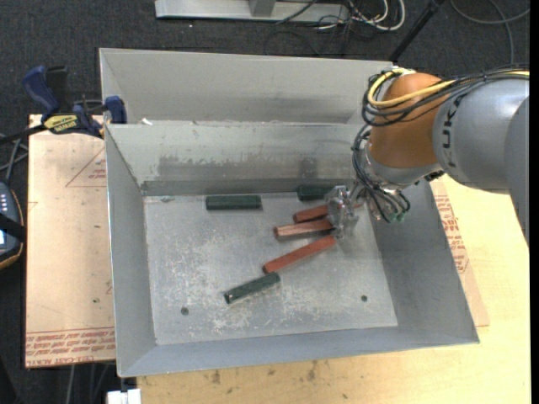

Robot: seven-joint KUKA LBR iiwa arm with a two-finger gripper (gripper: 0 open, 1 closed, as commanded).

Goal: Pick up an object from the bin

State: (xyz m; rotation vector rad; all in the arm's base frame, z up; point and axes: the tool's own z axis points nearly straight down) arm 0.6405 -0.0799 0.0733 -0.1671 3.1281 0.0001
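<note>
Dark carpet (76, 7) lies around the grey metal bin (194, 259), and I look down into it from above. Nearest to me, about the middle of the bin floor, a dark green bar (251, 288) lies slanted. Just behind it a long red-brown bar (297, 256) points up to the right. Behind that one come a middle red-brown bar (299, 230) and a short red-brown bar (310, 215), close together. The pincer (344, 215) is low at the right ends of these three, touching them or almost. I cannot tell how far open it is, nor if it has hold of anything. Farther, by the far wall, a second green bar (233, 201) lies on the left and a third green bar (313, 193) lies just behind the pincer.

My worry is that the red-brown ends crowd together here. A closing could catch two bars, or only a tip, and then the bar may turn and slip out during the lift.
</note>
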